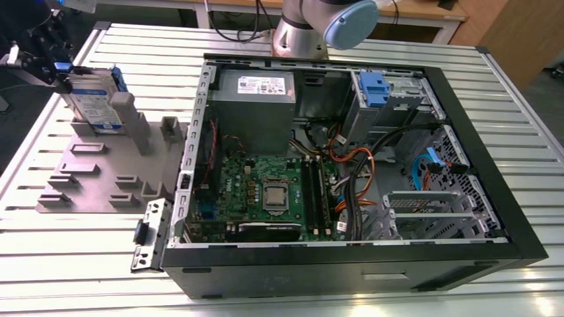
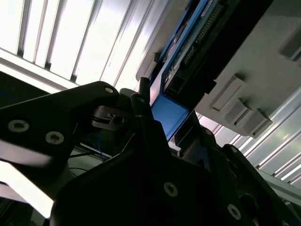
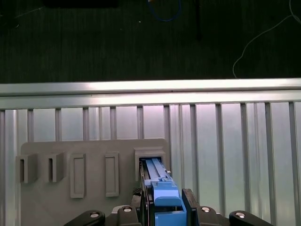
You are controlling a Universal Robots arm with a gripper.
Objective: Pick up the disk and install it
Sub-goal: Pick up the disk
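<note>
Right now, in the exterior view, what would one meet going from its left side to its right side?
gripper → disk → grey metal box with a white sticker → blue plastic clip piece → right wall of the computer case

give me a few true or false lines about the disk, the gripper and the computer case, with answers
1. The disk stands upright in a grey holder. True.
2. The disk is already inside the computer case. False: it is in the holder, outside the case on the exterior view's left.
3. The gripper is at the disk's upper end. True.
4. The computer case is closed. False: its side is open and the motherboard shows.
5. The holder lies on a wooden table. False: the table is slatted metal.
</note>
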